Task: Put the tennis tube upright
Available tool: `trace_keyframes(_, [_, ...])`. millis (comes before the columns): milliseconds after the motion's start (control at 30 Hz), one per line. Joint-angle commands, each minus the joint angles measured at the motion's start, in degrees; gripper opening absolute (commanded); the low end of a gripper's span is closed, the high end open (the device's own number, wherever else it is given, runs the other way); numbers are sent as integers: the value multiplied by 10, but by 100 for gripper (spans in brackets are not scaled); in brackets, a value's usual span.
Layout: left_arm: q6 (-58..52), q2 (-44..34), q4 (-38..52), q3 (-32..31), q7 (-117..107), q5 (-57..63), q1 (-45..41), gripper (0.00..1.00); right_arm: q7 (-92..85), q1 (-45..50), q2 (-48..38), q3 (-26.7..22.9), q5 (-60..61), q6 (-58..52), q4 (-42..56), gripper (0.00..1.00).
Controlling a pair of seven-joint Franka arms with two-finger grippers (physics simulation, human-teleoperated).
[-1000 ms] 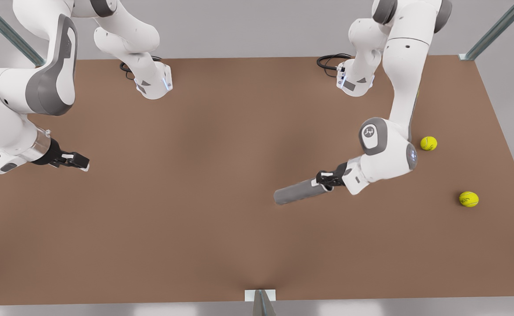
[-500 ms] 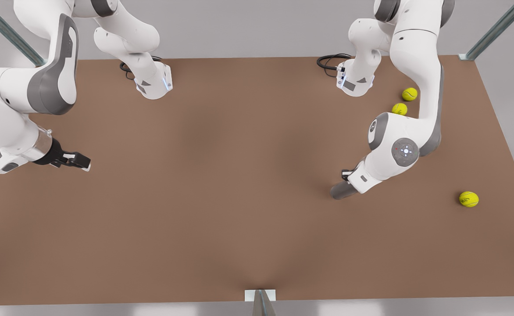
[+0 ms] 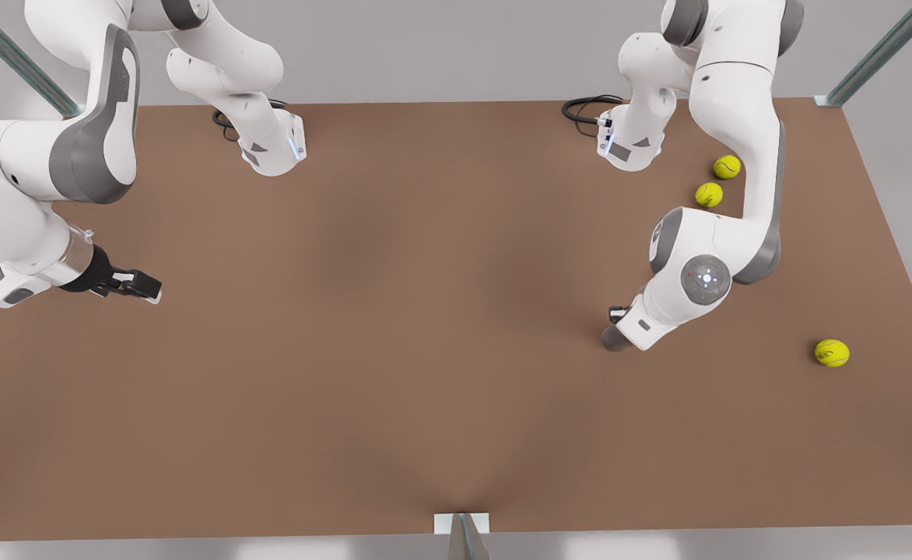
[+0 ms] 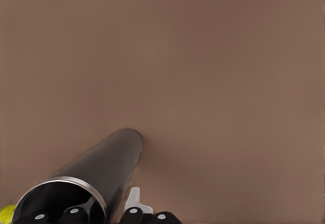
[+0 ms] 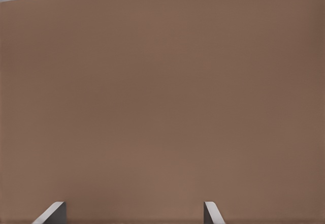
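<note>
Grey tennis tube (image 4: 109, 165), silvery-rimmed, clamped by left gripper (image 4: 109, 215).

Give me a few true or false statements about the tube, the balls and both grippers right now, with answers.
1. The left gripper is shut on the tube. True.
2. The tube lies flat on the table. False: it is tipped steeply, its closed end down by the table, the silvery rim up at the gripper.
3. Three balls lie on the table. True.
4. The right gripper holds a ball. False: it is open and holds nothing, waiting at the front view's left.
5. The balls are inside the tube. False: they lie loose on the table.
</note>
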Motion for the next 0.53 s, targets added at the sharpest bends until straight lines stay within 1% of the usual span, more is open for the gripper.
trace_keyframes(0, [-3, 0, 3, -1, -42, 4, 0, 70, 4, 0, -1, 0, 0, 0, 0, 100])
trace_keyframes(33, [-3, 0, 3, 0, -42, 4, 0, 82, 4, 0, -1, 0, 0, 0, 0, 100])
trace_keyframes(100, [-6, -1, 3, 0, -41, 6, 0, 100, 4, 0, -1, 0, 0, 0, 0, 100])
trace_keyframes(133, [-12, -3, 6, -1, -39, 7, 0, 100, 4, 0, -1, 0, 0, 0, 0, 100])
trace_keyframes(167, [-60, -8, 29, -2, -37, 9, 0, 100, 4, -1, -1, 0, 0, 0, 0, 100])
trace_keyframes(267, [-250, -38, 130, -6, -33, 12, 0, 100, 3, -3, -1, 0, 0, -1, 0, 100])
trace_keyframes(300, [-268, -66, 135, -8, 9, 10, 0, 100, 3, -2, -1, 0, 0, -1, 0, 100])
trace_keyframes(333, [-290, -106, 130, 3, 119, 6, 2, 100, 3, -2, -1, 0, 0, -1, 0, 100])
trace_keyframes(367, [-280, -133, 117, 29, 148, -3, 5, 100, 3, -2, -1, 0, 0, -1, 0, 100])
trace_keyframes(433, [-215, -179, 44, 40, 149, 4, 5, 100, 3, -1, -1, 0, 0, -1, 0, 100])
trace_keyframes(500, [-235, -182, 51, 37, 141, 6, 5, 100, 3, -1, -1, 0, 0, -1, 0, 100])
